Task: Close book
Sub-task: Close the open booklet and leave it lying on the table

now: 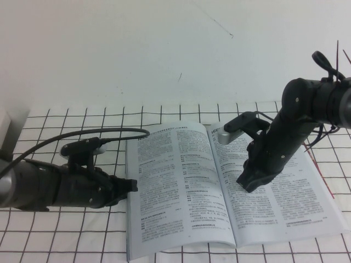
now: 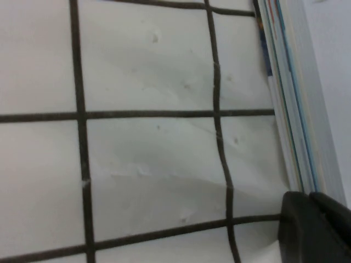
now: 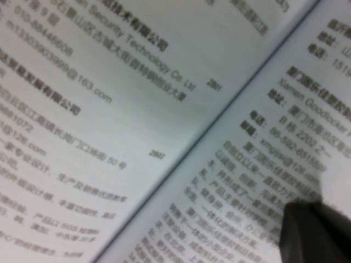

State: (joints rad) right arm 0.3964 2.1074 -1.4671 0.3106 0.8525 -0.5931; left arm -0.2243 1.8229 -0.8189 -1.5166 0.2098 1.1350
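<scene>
Grid mat (image 1: 66, 230) carries book (image 1: 175, 181), open flat, centre toward 5 o'clock — light, floppy pages; lift at 9 o'clock edge. Right gripper (image 1: 252, 183) on 3 o'clock page, jaws indeterminate. Left gripper (image 1: 130, 186) at same edge — jaws together, empty.

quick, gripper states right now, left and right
left gripper: looks shut, holding nothing, beside the left edge of the open book
right gripper: cannot be told, down over the right page
</scene>
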